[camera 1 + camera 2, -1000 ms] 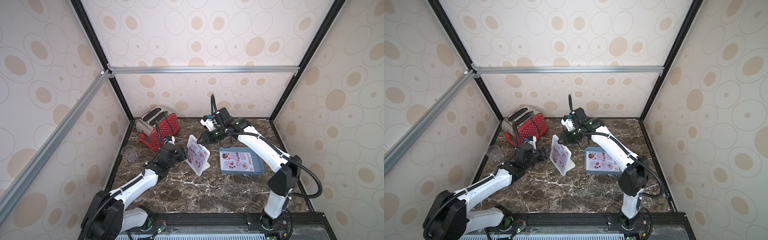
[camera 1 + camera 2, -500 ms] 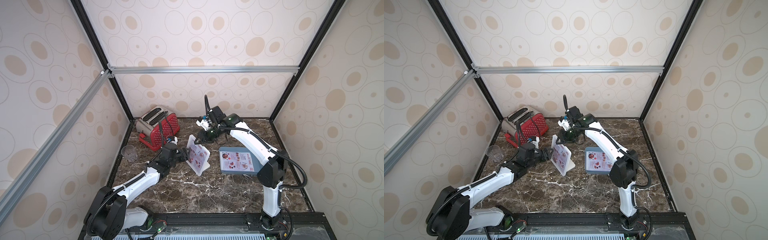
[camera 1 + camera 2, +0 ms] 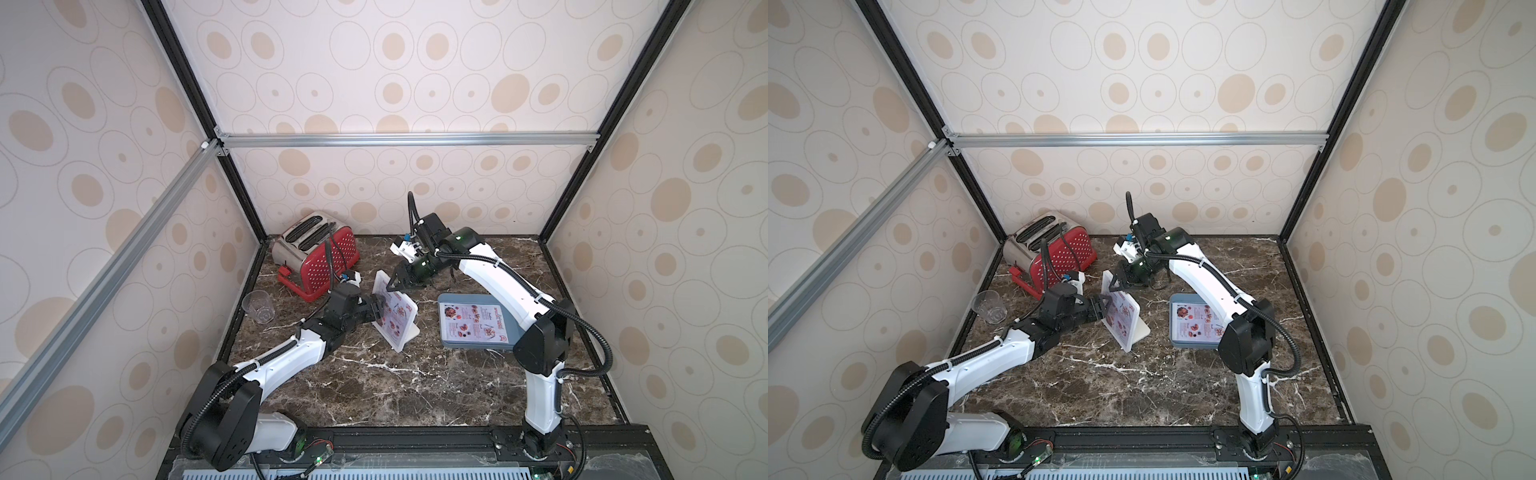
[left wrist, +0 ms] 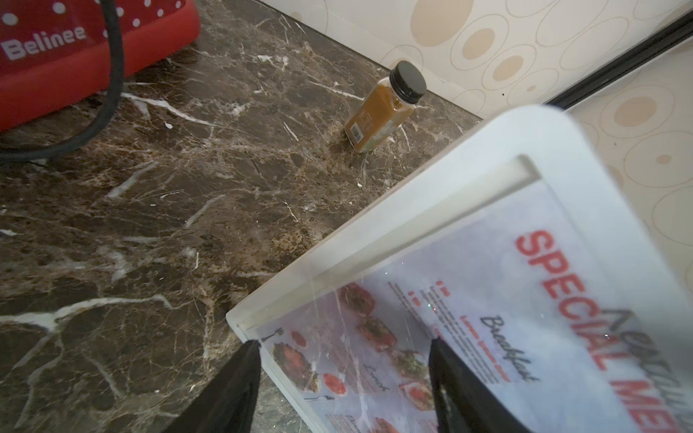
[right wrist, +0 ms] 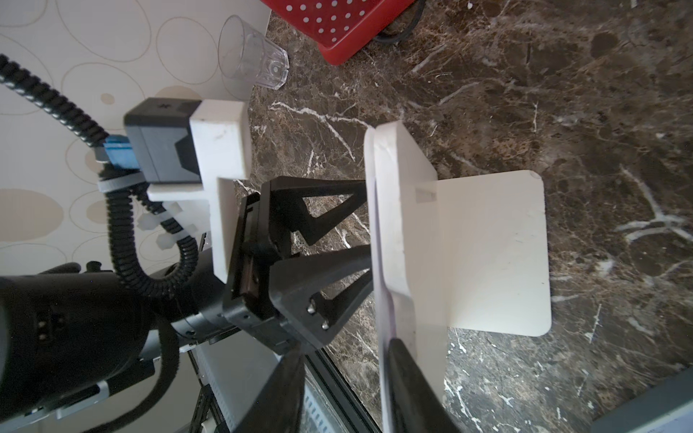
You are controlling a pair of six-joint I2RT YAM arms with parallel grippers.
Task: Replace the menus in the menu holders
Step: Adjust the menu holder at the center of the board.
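Two tools meet at the holder, which stands mid-table with one menu inside. The left tool is partly open, its tips at the holder's front face, gripping nothing. The right tool is partly open and straddles the holder's upper edge. One finger stands clear of the pane, so nothing looks gripped. That menu runs down the slant away from the right tool, so I judge the pull goes back up along it. The second menu lies in the tray toward the right edge.
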